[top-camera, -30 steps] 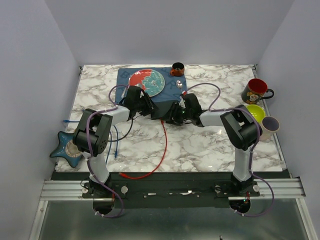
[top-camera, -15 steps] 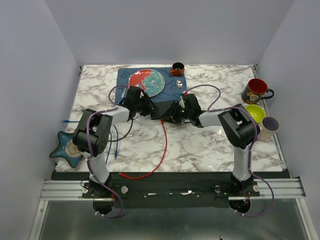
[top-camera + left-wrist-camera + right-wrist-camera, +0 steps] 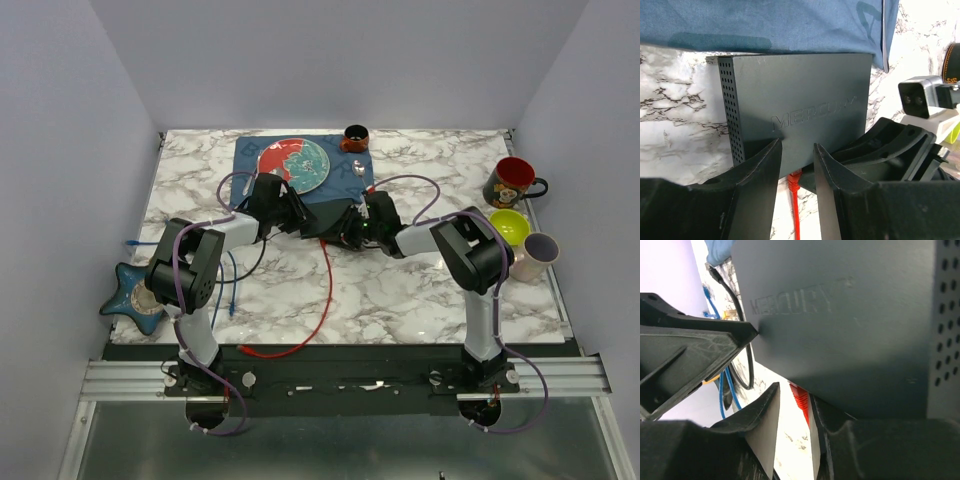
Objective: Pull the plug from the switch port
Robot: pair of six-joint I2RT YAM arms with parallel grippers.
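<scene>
Dark grey, close to black, the switch (image 3: 325,213) lies flat on the marble desk (image 3: 400,290), about midway between the far and near edges and a touch toward the left edge. Its long axis runs roughly across the desk from left to right, a little askew. The lettered top face is up, and the socket edge points at the near edge where the arms are bolted. Its far long edge sits right at the hem of the blue placemat (image 3: 250,155), which carries a red and teal plate (image 3: 297,163).

A red plug (image 3: 800,397) sits at that socket edge, and its red cable (image 3: 330,290) runs toward the near edge, then bends left.

The left gripper (image 3: 298,216) comes in from the left end. Its jaws stand apart with nothing caught between them, and one fingertip rests on the top face beside the lettering. The right gripper (image 3: 350,230) reaches in from the right end — its fingers (image 3: 765,420) stand close on either side of the plug. Whether they actually pinch it I cannot tell.

Off by the right edge stands a red mug (image 3: 512,182) — well apart from the switch. A blue star-shaped thing (image 3: 130,297) lies at the left edge, and a blue cable (image 3: 231,285) lies near it.
</scene>
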